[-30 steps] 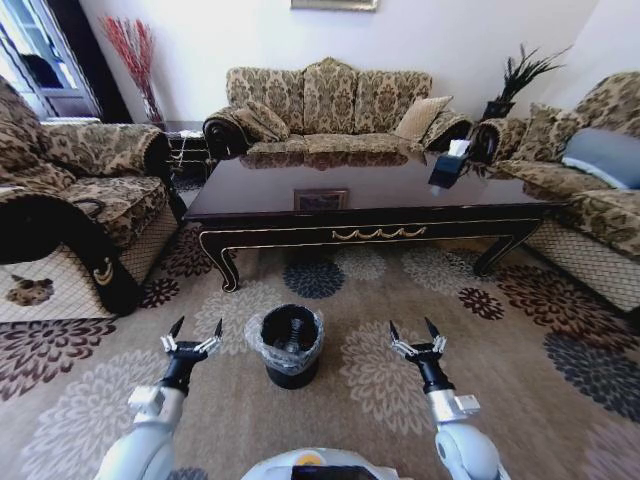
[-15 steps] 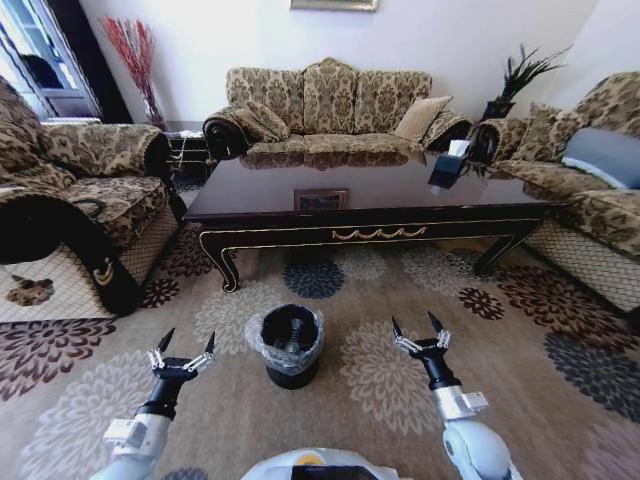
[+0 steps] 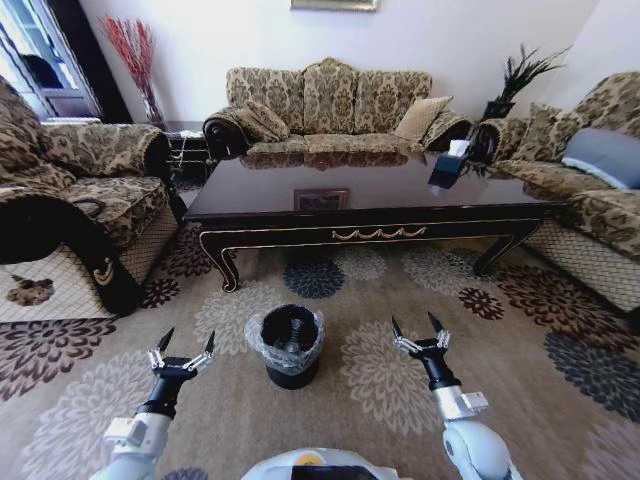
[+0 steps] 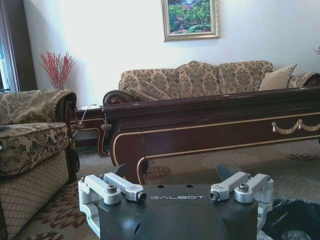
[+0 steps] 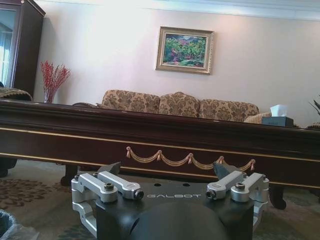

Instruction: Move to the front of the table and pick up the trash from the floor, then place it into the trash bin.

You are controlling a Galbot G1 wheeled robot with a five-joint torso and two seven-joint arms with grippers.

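Head view: trash bin (image 3: 291, 345) between both open end effectors.

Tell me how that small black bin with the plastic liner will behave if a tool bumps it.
The small round black bin with a crinkled clear plastic liner looks light, so it would probably slide or tip on the patterned beige carpet. Its loose liner would likely crumple and snag. Left tool and right tool flank it, open.
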